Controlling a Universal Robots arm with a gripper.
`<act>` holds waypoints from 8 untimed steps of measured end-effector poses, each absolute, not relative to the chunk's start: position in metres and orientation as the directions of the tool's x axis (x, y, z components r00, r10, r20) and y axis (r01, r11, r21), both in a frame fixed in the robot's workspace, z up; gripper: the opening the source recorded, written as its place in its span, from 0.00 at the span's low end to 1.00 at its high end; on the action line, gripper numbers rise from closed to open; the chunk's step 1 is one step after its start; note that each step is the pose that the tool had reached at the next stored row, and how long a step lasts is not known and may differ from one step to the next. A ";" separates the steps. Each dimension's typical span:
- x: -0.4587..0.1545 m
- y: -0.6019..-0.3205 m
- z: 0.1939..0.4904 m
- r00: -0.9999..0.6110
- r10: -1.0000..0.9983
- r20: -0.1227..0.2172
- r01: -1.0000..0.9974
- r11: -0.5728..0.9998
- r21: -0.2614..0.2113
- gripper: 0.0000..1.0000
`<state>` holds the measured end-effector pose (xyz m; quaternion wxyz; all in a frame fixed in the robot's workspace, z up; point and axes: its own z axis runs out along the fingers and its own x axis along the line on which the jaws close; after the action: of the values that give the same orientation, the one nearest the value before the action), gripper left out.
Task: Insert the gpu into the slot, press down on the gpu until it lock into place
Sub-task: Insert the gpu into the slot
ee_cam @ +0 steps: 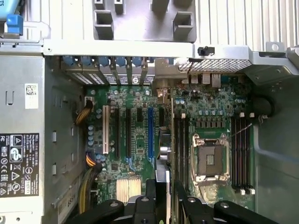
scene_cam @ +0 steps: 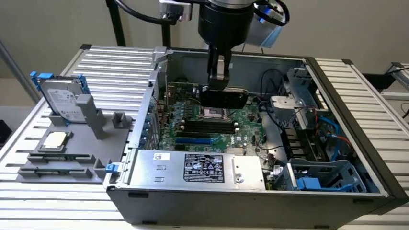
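My gripper (scene_cam: 219,85) hangs inside the open computer case, shut on the gpu (scene_cam: 225,99), a black card held on edge above the green motherboard. In the wrist view the gpu (ee_cam: 163,149) shows edge-on as a thin strip running out from between my fingers (ee_cam: 150,198). The slot (ee_cam: 150,133), a long bright-blue strip, lies parallel to the card's edge and slightly to its side, away from the CPU socket (ee_cam: 210,158). In the exterior view the slot (scene_cam: 193,141) sits below and nearer than the card, with a clear gap of air between them.
A silver labelled power-supply box (scene_cam: 198,167) fills the case's near side, close to the slot. Black memory strips (scene_cam: 204,127) lie between the card and the slot. Cables and a blue drive cage (scene_cam: 319,177) crowd the exterior view's right. A hard drive (scene_cam: 61,100) stands on a grey holder outside.
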<state>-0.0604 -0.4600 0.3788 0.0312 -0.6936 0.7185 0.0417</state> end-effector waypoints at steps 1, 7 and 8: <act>-0.062 -0.460 0.377 -0.036 -0.994 -0.103 -0.999 0.035 0.017 0.26; -0.068 -0.460 0.366 -0.037 -0.994 -0.102 -0.999 0.036 0.017 0.26; -0.069 -0.460 0.364 -0.037 -0.994 -0.102 -0.999 0.036 0.017 0.26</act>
<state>-0.0688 -0.4599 0.3643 0.0309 -0.6932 0.7189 0.0414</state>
